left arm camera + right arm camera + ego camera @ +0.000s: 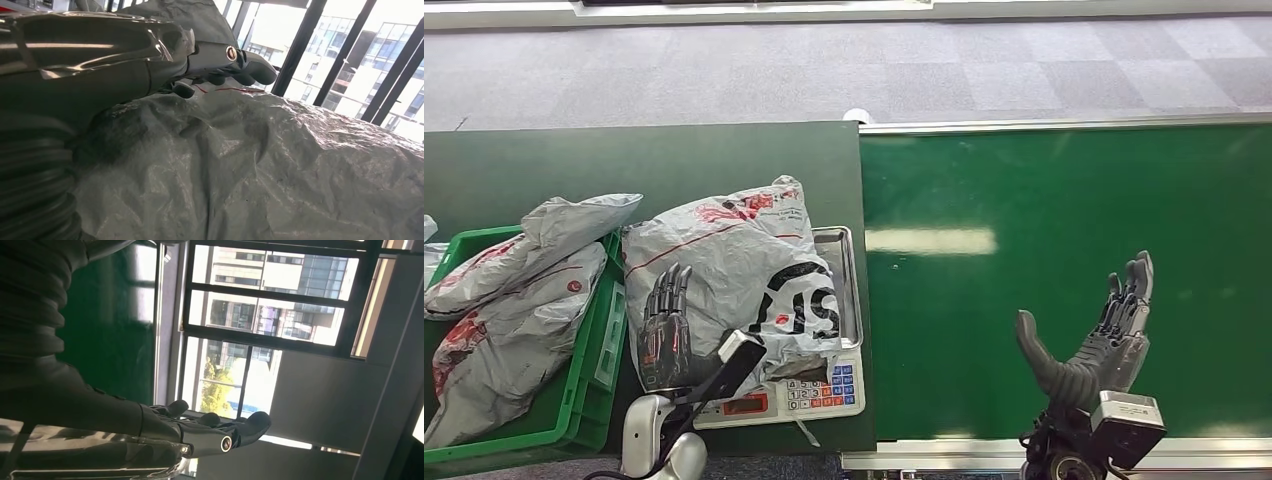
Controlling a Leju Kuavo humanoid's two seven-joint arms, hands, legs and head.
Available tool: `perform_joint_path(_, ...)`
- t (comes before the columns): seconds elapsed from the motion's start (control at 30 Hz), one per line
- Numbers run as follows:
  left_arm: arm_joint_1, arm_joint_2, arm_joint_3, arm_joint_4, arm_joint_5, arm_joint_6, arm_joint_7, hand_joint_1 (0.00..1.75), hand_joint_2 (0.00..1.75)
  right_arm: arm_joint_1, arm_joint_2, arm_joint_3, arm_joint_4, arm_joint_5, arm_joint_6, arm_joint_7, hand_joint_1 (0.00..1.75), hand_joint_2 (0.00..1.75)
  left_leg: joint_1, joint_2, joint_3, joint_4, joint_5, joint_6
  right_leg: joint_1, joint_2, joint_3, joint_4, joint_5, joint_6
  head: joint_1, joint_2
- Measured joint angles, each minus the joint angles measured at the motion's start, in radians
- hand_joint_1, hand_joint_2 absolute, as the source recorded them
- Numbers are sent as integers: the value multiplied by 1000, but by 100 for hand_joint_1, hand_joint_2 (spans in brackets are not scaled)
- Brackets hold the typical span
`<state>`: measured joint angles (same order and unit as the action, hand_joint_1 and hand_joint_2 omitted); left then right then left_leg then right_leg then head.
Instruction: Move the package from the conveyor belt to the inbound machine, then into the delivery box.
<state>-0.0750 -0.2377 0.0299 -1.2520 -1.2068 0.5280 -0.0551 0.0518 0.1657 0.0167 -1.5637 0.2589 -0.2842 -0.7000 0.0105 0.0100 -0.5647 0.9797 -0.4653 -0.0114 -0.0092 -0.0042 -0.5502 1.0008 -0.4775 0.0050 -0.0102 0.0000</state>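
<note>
The package [729, 275] is seen lying on the scale [849, 300], at 3 o'clock of the green box [589, 385]. The left hand [667, 325] is laid flat on it, fingers together. The right hand [1099, 335] is held spread and empty over the belt [1064, 200].

My head camera looks steeply down from high up onto the green belt [1064, 270] and the scale [829, 385] beside it, taking in both arms from below. My left wrist camera sits very close behind the left hand [220, 65], skimming low over the grey package [260, 165] toward windows; the head view shares that package [724, 280] and hand [667, 325]. My right wrist camera, turned sideways, looks past the right hand [200, 432] along the belt [110, 325] toward windows.
</note>
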Motion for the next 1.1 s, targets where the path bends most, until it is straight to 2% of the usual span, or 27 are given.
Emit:
perform_joint_path(0.1,-4,0,3,6,-2,2,2,3,175,0,-1,-2,0,0,0,0,0,175,0,0,1,0,0,0,0,0,1,0,0,0,0,0)
perform_joint_path(0.23,-10,0,10,18,-59,11,51,170,175,0,-2,-3,0,-1,1,0,0,175,0,0,2,0,0,0,0,0,3,0,0,0,0,0)
perform_joint_path(0.33,-14,0,20,30,-102,14,91,175,175,0,-4,-4,1,-4,1,0,0,175,0,0,4,0,0,0,0,0,4,0,0,0,0,0)
perform_joint_path(0.5,-16,0,24,36,-101,16,89,172,175,0,-5,-4,2,-6,1,0,0,175,0,0,5,0,0,0,0,0,5,0,0,0,0,0)
perform_joint_path(0.6,-20,-1,38,57,11,5,-9,168,175,5,-10,-5,3,-15,-4,0,0,175,0,0,5,0,0,0,0,0,5,0,0,0,0,0)
perform_joint_path(0.83,-23,-4,44,53,255,-66,-209,175,175,13,-12,-6,3,-26,-10,0,0,175,0,-2,5,0,0,0,0,-1,5,0,0,0,0,0)
perform_joint_path(0.97,-12,-7,39,28,347,-101,-300,175,175,17,-12,-6,3,-30,-10,0,0,175,0,-3,4,0,0,0,-1,-1,4,0,0,0,0,0)
perform_joint_path(1.1,18,-9,19,-29,481,-132,-430,175,175,24,-12,-7,3,-33,-9,0,0,175,0,-2,2,0,0,0,-1,-1,2,0,0,0,0,0)
